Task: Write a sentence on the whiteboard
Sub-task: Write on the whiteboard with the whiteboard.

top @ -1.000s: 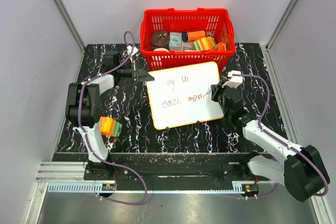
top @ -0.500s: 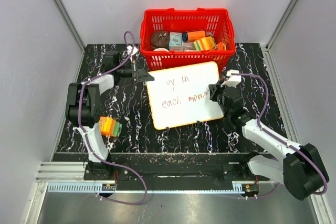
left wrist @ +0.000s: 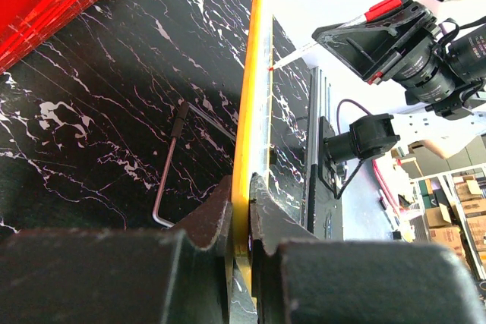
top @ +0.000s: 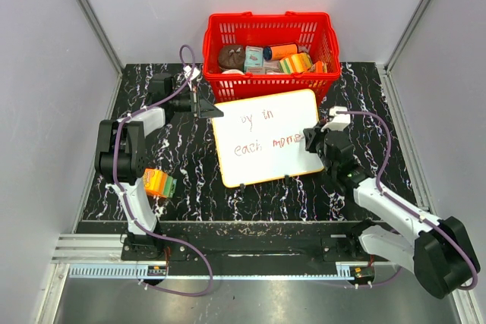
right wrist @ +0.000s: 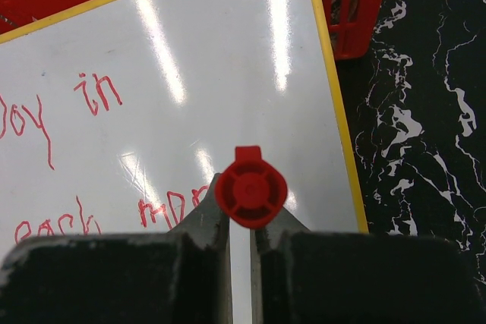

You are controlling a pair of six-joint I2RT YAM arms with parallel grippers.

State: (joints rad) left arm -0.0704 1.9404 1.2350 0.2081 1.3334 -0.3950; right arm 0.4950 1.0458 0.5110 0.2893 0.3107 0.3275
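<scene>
**Colleague:** Where is the whiteboard (top: 262,166) on your screen?

**Me:** I see it in the middle of the black marbled table (top: 190,180), just in front of the red basket (top: 228,36), which is full of small items. Its yellow rim is turned a little against the table edge.

**Colleague:** And the left gripper (left wrist: 241,210)?

**Me:** From the left wrist camera I see its two fingers pressed together on the yellow rim, at the far left corner of the board. They clamp it from both sides.

**Colleague:** What about the right gripper (right wrist: 241,221)?

**Me:** Its fingers are closed on a red marker (right wrist: 250,189), above the right part of the board. In the left wrist view the marker tip seems to touch the white surface.

**Colleague:** Can you read the sentence (top: 248,149)?

**Me:** The top line says "joy in". The lower line begins with "each", then comes a word starting with "m". The gripper hides its end from me.
</scene>
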